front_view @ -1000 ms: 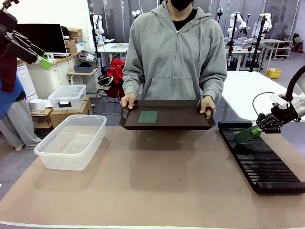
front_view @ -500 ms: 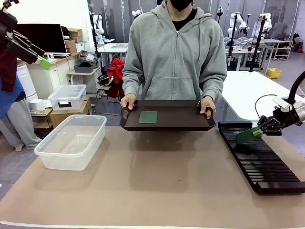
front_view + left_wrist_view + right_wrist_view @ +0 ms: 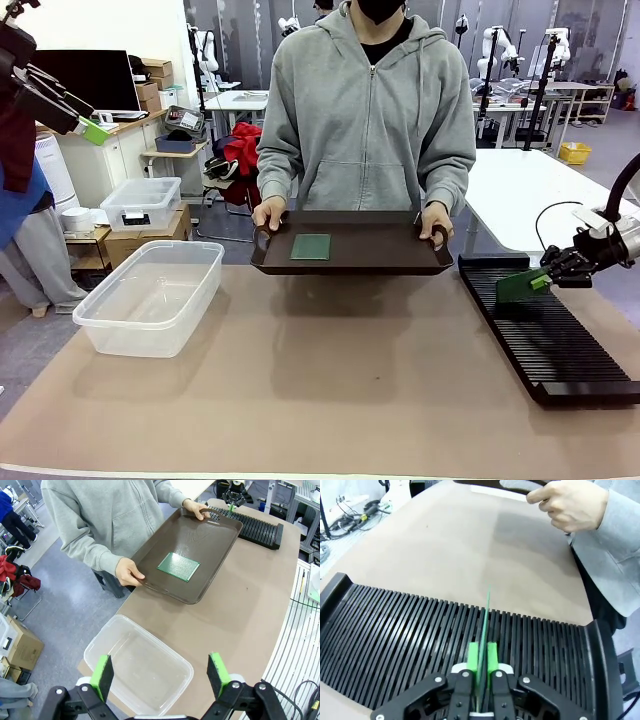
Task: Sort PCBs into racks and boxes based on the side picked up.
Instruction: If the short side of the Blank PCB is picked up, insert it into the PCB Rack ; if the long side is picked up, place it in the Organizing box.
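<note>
One dark-green PCB [image 3: 517, 288] stands on edge in a slot at the far end of the long black rack [image 3: 560, 340]. My right gripper [image 3: 545, 280] is shut on it. In the right wrist view the green pads [image 3: 473, 659] sit close against the PCB [image 3: 486, 615] above the rack's slots [image 3: 395, 630]. A second PCB [image 3: 310, 245] lies flat on the dark brown tray [image 3: 350, 264] that the person holds by both handles. My left gripper [image 3: 160, 672] hangs open high over the clear box [image 3: 100, 645], seen at upper left in the front view [image 3: 98, 125].
The clear box [image 3: 110, 325] stands on the table's left side. A smaller lidded bin [image 3: 140, 200] sits behind it off the table. The person's hand [image 3: 570, 505] grips the tray handle just beyond the rack. Bare tan table surface [image 3: 330, 380] lies between the box and the rack.
My right gripper has shifted slightly right and lower, bringing the PCB down into the rack's far slots. The left arm, the tray and the person have stayed still.
</note>
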Robot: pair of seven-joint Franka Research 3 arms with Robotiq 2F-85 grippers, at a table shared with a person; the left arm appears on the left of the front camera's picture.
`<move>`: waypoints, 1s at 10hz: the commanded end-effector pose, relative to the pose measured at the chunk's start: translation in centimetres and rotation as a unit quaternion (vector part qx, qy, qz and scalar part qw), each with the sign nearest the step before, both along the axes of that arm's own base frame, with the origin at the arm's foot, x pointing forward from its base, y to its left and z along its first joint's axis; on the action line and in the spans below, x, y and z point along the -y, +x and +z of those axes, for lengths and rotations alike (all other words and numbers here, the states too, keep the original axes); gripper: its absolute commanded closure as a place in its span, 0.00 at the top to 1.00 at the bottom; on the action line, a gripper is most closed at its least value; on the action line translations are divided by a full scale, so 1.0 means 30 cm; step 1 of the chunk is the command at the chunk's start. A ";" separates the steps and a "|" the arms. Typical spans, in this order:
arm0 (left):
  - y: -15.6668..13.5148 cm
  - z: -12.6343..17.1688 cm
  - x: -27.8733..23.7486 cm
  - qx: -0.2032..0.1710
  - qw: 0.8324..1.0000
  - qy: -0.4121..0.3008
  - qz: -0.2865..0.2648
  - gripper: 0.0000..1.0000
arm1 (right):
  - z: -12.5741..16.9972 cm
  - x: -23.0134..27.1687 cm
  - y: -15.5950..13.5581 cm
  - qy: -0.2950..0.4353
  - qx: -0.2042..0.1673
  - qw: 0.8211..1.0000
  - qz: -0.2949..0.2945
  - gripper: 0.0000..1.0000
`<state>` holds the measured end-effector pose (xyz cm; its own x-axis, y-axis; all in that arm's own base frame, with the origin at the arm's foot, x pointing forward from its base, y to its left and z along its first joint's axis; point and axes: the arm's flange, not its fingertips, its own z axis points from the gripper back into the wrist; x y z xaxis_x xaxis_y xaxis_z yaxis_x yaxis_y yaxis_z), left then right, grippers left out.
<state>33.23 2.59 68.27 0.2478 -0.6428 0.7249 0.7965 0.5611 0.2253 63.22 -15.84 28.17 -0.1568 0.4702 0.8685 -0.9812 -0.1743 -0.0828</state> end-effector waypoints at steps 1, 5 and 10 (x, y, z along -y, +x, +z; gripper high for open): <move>0.000 -0.004 -0.003 -0.001 1.000 -0.001 0.001 1.00 | -0.031 -0.020 -0.007 -0.005 -0.003 1.000 0.003 0.41; 0.000 -0.004 -0.003 -0.001 1.000 -0.001 0.001 1.00 | -0.019 -0.015 -0.008 -0.006 0.001 1.000 0.005 0.80; 0.000 -0.004 -0.003 -0.001 1.000 -0.001 0.001 1.00 | 0.076 -0.001 -0.028 -0.014 0.031 0.999 0.010 1.00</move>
